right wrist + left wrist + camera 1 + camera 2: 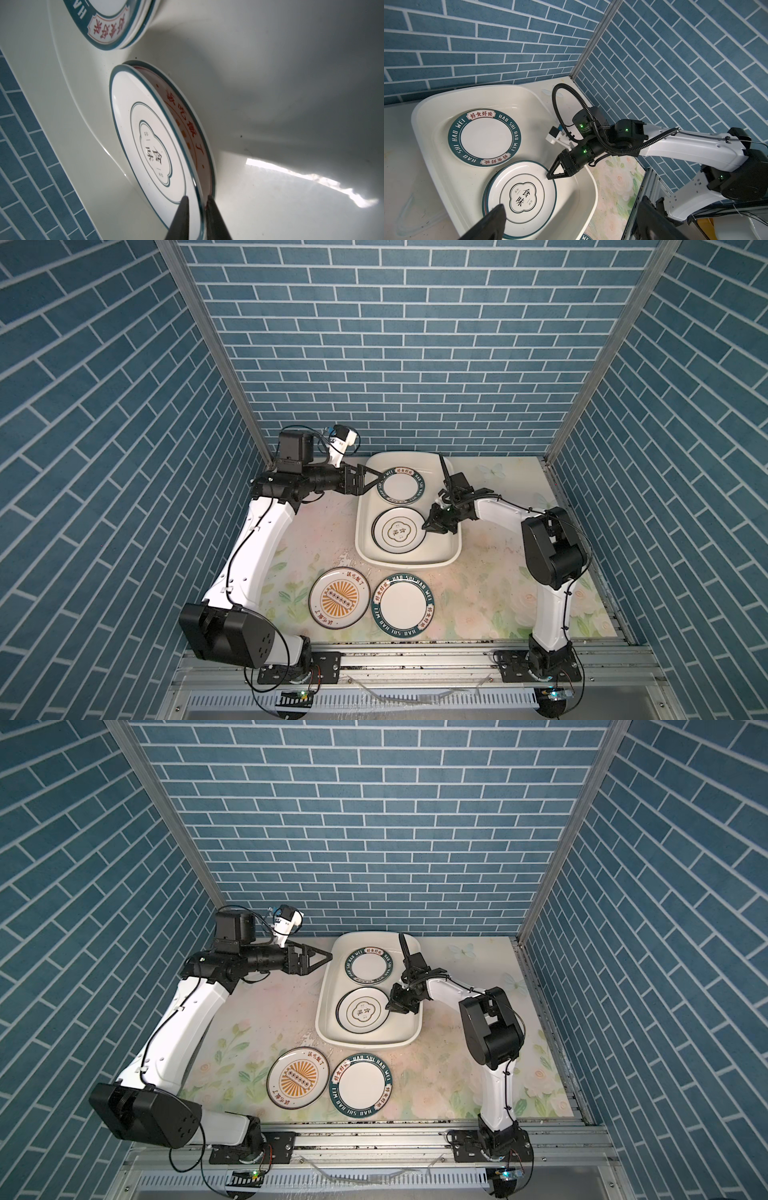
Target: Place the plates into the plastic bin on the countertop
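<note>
The cream plastic bin (440, 549) (405, 1027) stands at the back of the flowered countertop (316, 531). Inside it lie a green-rimmed plate (401, 486) (485, 137) and a quatrefoil plate (399, 531) (149, 145), which rests on a red-lettered plate (182, 116). My right gripper (424, 527) (197, 198) straddles the quatrefoil plate's rim with its jaws slightly apart. My left gripper (376, 479) hovers wide open over the bin's left edge, holding nothing. A sunburst plate (339, 598) and another green-rimmed plate (402, 605) lie on the countertop near the front.
Blue brick-pattern walls close in the back and both sides. Aluminium rails (415, 659) run along the front edge, where both arm bases are bolted. The right arm's elbow (548, 547) stands above the countertop right of the bin.
</note>
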